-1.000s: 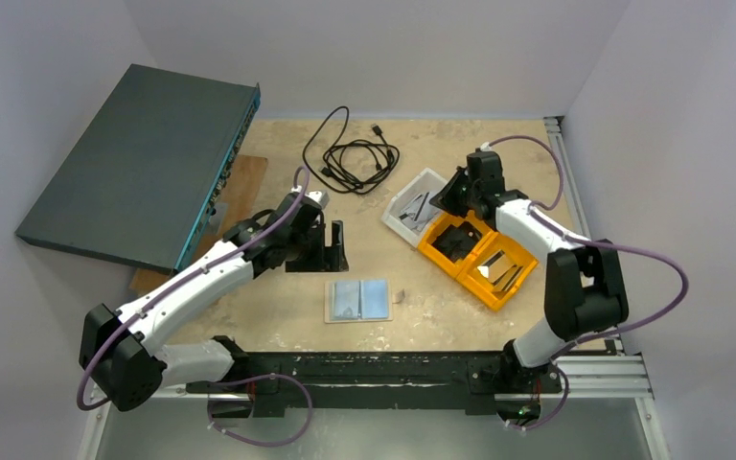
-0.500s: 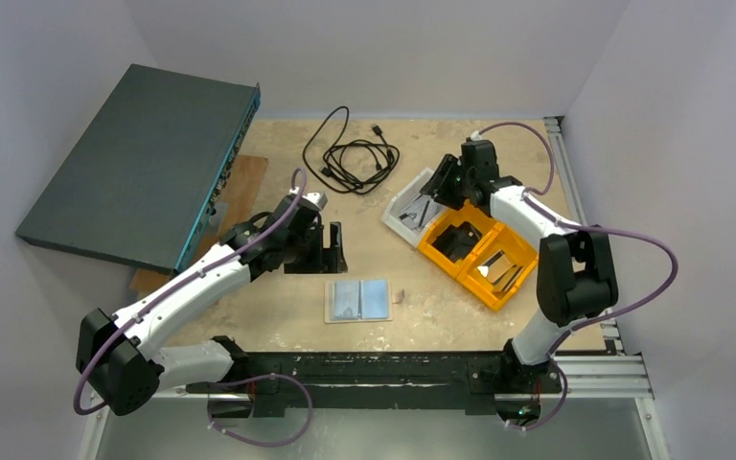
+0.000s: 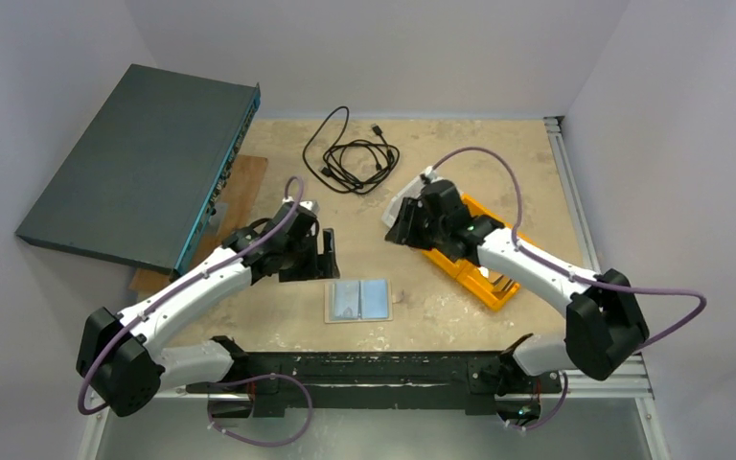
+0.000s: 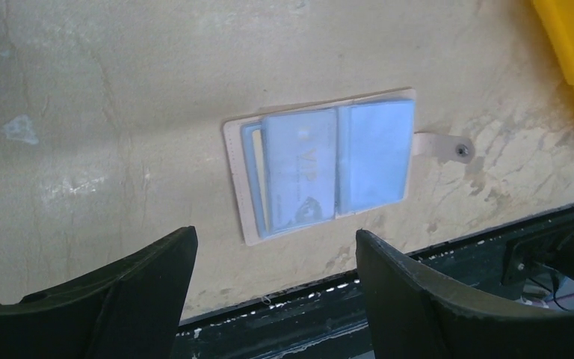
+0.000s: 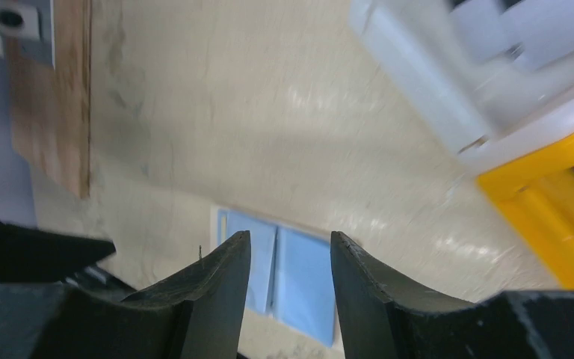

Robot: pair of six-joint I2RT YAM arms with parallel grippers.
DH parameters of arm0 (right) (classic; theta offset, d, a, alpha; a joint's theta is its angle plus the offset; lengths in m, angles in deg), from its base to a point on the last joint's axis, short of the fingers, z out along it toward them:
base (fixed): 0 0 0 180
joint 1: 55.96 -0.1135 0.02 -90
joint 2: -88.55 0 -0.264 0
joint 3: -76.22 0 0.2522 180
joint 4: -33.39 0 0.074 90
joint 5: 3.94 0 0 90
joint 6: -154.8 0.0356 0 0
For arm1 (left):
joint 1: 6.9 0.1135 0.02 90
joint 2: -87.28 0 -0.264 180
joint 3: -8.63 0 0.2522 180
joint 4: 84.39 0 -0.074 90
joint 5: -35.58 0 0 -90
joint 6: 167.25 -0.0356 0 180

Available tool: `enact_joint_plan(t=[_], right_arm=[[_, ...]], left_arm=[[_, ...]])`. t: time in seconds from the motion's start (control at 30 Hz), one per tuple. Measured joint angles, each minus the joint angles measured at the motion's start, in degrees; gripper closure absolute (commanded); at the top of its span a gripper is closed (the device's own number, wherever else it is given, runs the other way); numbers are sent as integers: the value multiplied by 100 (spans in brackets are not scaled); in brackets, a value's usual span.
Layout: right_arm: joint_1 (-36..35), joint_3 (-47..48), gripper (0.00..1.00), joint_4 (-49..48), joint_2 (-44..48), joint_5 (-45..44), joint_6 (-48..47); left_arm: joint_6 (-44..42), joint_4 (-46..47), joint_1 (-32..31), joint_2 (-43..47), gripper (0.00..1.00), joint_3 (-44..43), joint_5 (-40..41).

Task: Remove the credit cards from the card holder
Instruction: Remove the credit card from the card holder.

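Now, card holder: lies open flat, blue-grey inside up, near the table's near edge, between both arms.
Card: tucked in the holder's left pocket.
Left gripper: fingers wide apart, empty, just far-left of the holder.
Right gripper: fingers slightly apart, empty, just left of the orange bin.

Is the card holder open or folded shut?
Open, spread flat: the card holder shows both blue-grey inner panels, a card in one pocket.

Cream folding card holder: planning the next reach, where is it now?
Top view: the cream folding card holder lies open on the table, midway along its near edge, just below the left gripper.
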Motion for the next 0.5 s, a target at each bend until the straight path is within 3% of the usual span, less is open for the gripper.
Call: enact_joint_plan(t=[0.27, 0.5], right_arm=[[-2026, -186, 56, 118, -380, -610, 354], [-2629, 516, 54, 468, -1456, -1287, 382]], left_arm=[[308, -48, 284, 144, 31, 490, 313], [413, -138, 398, 378, 36, 516, 479]])
